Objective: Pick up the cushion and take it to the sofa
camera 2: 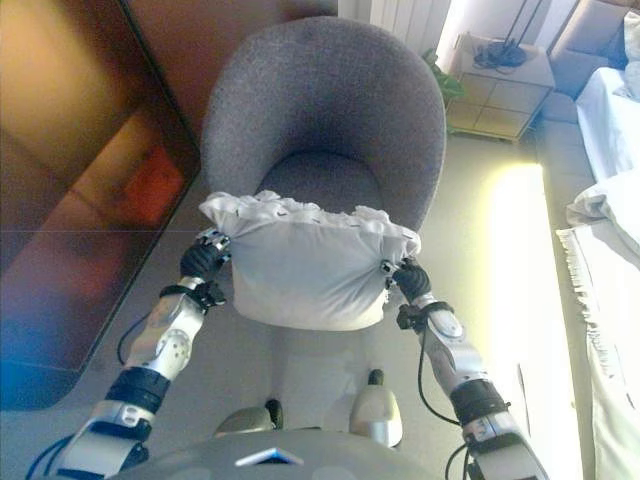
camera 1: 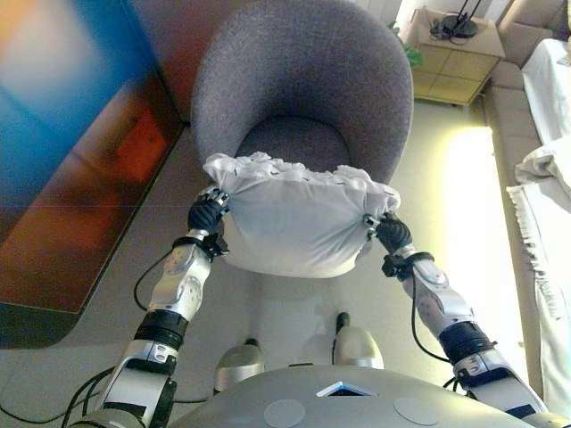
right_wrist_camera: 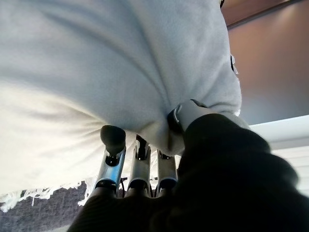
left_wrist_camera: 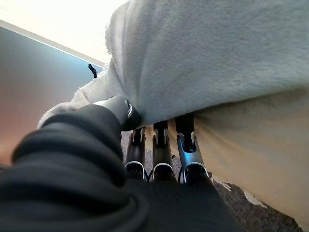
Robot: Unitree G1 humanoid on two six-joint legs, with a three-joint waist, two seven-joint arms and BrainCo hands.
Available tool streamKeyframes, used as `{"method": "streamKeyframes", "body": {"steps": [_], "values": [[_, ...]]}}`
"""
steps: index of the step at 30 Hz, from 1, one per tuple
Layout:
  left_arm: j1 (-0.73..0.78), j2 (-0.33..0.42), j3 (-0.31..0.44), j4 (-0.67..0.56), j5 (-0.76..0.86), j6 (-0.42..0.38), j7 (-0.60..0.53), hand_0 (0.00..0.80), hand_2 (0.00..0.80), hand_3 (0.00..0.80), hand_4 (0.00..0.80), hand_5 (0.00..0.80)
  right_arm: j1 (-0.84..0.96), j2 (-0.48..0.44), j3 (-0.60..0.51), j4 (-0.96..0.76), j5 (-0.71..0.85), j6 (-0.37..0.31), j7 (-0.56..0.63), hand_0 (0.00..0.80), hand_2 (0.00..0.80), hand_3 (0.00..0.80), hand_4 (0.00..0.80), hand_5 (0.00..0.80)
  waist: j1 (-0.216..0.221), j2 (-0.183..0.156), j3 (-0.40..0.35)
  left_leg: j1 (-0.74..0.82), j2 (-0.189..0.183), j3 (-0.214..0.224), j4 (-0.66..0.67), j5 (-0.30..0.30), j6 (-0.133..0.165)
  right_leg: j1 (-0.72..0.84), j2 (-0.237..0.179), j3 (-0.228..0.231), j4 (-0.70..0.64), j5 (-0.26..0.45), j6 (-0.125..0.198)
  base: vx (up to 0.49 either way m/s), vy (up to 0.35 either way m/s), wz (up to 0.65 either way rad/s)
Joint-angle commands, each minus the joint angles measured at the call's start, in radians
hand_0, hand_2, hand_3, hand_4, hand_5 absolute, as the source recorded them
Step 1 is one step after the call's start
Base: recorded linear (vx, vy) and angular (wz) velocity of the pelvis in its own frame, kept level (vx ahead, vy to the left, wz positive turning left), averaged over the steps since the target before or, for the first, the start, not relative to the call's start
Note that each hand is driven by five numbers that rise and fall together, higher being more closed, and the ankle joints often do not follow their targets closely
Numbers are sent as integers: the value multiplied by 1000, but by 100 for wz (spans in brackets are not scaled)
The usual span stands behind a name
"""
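Cushion (camera 1: 290, 223) white, soft, frilled; both hands pinching sides.

Pale floor (camera 1: 455, 223) carries a grey armchair (camera 1: 303, 80); a wooden side cabinet (camera 1: 455, 55) stands beyond it.

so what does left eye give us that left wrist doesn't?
Only left eye: the right hand on the cushion's far end, the wooden cabinet and the sofa at the right edge. Only left wrist: the left hand's fingers tucked under the cushion, thumb pressed into its side. Both: the grey armchair and the white cushion gripped by the left hand.
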State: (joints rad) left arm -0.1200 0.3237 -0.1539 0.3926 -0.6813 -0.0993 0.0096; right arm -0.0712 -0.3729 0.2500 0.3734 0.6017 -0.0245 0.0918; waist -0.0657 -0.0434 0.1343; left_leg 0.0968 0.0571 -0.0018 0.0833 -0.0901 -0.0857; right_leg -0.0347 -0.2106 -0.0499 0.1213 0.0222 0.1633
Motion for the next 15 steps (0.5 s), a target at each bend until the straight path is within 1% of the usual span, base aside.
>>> {"method": "streamKeyframes", "body": {"steps": [1, 2, 3, 4, 5, 6, 8, 10, 12, 15], "values": [[-53, 22, 38, -122, -29, -64, -38, 800, 800, 800, 800, 800, -103, 18, -19, -141, 44, -46, 56, 800, 800, 800, 800, 800, 3, -2, -68, 48, 72, 19, 249, 26, 5, -123, 57, 45, 0, 108, -26, 253, -271, 24], [-53, 17, 40, -132, -38, -69, -36, 800, 800, 800, 800, 800, -97, 11, -14, -142, 32, -59, 63, 800, 800, 800, 800, 800, 7, -11, -68, 9, 89, 39, 341, 64, 6, -101, 66, 28, -2, 95, -52, 186, -229, 28], [-51, 14, 40, -135, -39, -71, -36, 800, 800, 800, 800, 800, -96, 7, -11, -142, 32, -65, 62, 800, 800, 800, 800, 800, 7, -13, -69, -16, 90, 38, 383, 76, 6, -94, 72, 20, -2, 87, -64, 195, -246, 38], [-48, 7, 40, -139, -41, -71, -33, 800, 800, 800, 800, 800, -91, 1, -5, -142, 30, -75, 62, 800, 800, 800, 800, 800, 11, -18, -68, -54, 92, 47, 441, 94, 9, -79, 79, 10, 2, 71, -84, 144, -187, 57], [-47, 2, 37, -142, -39, -68, -37, 800, 800, 800, 800, 800, -85, -4, -1, -142, 30, -87, 53, 800, 800, 800, 800, 800, 14, -24, -63, -94, 100, 62, 489, 104, 13, -62, 84, 1, 7, 56, -100, 185, -199, 62], [-47, -5, 31, -133, -32, -70, -48, 800, 800, 800, 800, 800, -81, -8, 3, -142, 35, -99, 46, 800, 800, 800, 800, 800, 17, -29, -55, -124, 111, 79, 498, 107, 17, -42, 89, -9, 9, 45, -109, 170, -124, 53], [-37, -9, 18, -121, -22, -85, -65, 800, 800, 800, 800, 800, -68, -11, 3, -150, 43, -105, 45, 800, 800, 800, 800, 800, 20, -23, -45, -124, 119, 92, 430, 116, 13, -12, 99, -19, 7, 24, -111, 162, -21, 34], [-22, -7, 16, -126, -22, -81, -74, 800, 800, 800, 800, 800, -46, -11, -3, -174, 46, -95, 39, 800, 800, 800, 800, 800, 24, -16, -36, -102, 123, 89, 328, 140, 2, 13, 105, -34, 1, 3, -109, 156, 51, 42], [-16, -4, 18, -122, -31, -77, -87, 800, 800, 800, 800, 800, -31, -16, -12, -185, 49, -82, 35, 800, 800, 800, 800, 800, 27, -4, -34, -89, 130, 79, 221, 167, -17, 29, 105, -49, -7, -11, -103, 143, 90, 35], [-19, -5, 15, -117, -31, -78, -100, 800, 800, 800, 800, 800, -21, -20, -15, -185, 49, -82, 32, 800, 800, 800, 800, 800, 36, 16, -30, -91, 144, 56, 88, 213, -52, 61, 99, -69, -21, -30, -90, 158, 112, 29]]}}
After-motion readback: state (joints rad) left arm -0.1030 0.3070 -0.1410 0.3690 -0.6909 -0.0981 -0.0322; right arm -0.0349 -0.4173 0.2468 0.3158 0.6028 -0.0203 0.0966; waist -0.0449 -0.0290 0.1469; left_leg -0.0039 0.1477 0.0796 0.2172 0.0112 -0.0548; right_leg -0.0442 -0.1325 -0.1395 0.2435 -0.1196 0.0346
